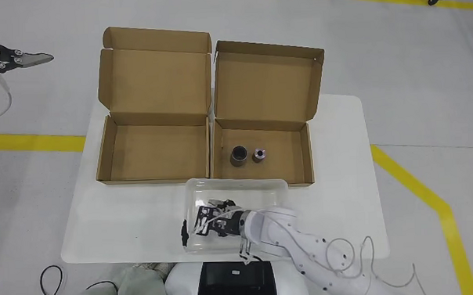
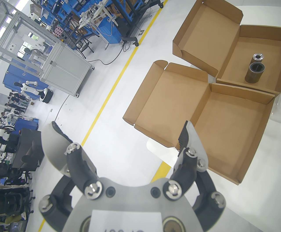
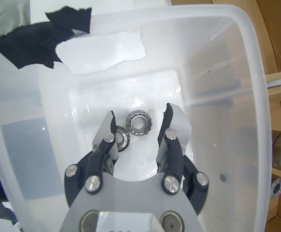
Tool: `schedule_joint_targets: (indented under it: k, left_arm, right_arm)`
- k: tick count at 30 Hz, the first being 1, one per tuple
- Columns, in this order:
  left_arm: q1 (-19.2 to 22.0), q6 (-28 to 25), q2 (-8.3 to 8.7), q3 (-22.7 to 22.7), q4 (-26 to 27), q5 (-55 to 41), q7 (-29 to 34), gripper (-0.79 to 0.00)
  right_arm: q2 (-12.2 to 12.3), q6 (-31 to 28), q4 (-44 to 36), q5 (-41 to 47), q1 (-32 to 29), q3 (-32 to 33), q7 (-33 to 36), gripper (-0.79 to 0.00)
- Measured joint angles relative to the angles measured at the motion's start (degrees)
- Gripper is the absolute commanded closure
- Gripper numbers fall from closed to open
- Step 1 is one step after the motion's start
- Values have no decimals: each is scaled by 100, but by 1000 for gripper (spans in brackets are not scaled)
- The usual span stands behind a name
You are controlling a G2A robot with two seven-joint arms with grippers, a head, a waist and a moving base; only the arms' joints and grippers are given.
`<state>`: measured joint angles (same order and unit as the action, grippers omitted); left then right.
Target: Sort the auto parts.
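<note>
Thus far, a sleeve point(image 1: 239, 154) and a bushing point(image 1: 259, 154) stood in the box point(image 1: 284, 160) at 12 o'clock of the bin point(image 3: 252, 66). Two bearings point(image 3: 138, 125) lay unsorted under the right gripper point(image 3: 140, 120), jaws apart.

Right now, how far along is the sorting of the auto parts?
Done: a dark sleeve and a silver bushing stand in one cardboard box; none in the other box yet. In hand: the right gripper is open inside the clear bin, over two bearings, neither gripped. Left: both bearings need boxing. The left gripper hangs open off the table.
</note>
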<state>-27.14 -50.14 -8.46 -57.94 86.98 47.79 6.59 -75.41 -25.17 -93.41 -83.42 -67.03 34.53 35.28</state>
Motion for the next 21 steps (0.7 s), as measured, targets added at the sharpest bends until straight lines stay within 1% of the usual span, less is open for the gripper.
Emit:
schedule_joint_targets:
  k: [12, 21]
  left_arm:
    - [0, 0, 0, 0, 0, 0, 0, -785]
    - [0, 0, 0, 0, 0, 0, 0, -785]
  right_arm:
    - [-107, 108, 135, -96, 92, -143, 252, -366]
    - [-120, 245, 83, -187, 27, -84, 526, -369]
